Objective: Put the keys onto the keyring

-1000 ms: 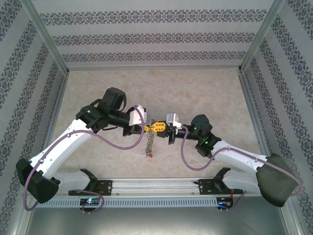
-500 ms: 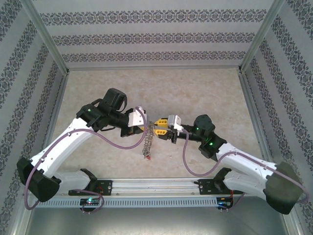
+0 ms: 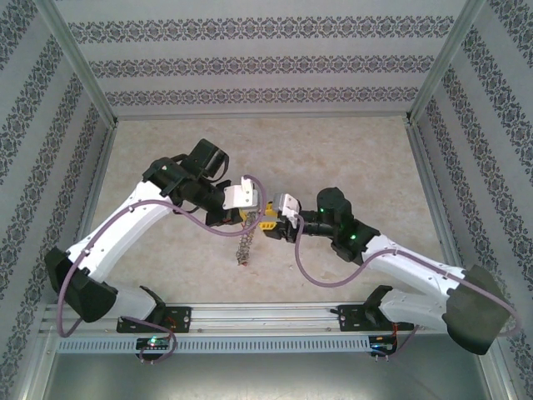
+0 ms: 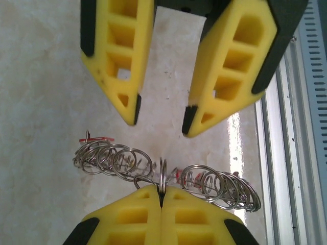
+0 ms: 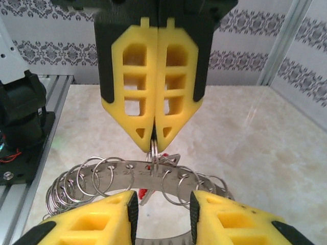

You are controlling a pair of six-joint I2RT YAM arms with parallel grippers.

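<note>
Moved since a second ago: both arms, but only slightly. The spot where the two tools meet has stayed about where it was, and so have the hanging keys (image 3: 244, 246).

- Item, left gripper (image 4: 161, 190): fingers pressed together, pinching one thin wire loop (image 4: 162, 173) that stands on edge between the tips.
- Item, right gripper (image 4: 161, 120): fingers spread, nothing between them. The tips face the left tips from across the row of loops, near it but apart from it.
- Item, keyring (image 5: 127, 170): a flat grey curved band, lifted off the table. It passes through a long row of wire loops just under the pinched one.
- Item, keys: they dangle as a string below the two tools in the overhead view, with a red tag (image 4: 97, 138) at one end. Single blades are too small to tell.

Step in hand, by my judgement: the open tool is about to take its own hold, so that the band can be worked between two grips. To do it well:

- Keep the left pinch firm and still, since thin wire slips easily from soft pads.
- Bring the right fingers in slowly and squarely.
- Close them on one part only, just beside the pinch, not across several loops.
- Let any swing settle first.
</note>
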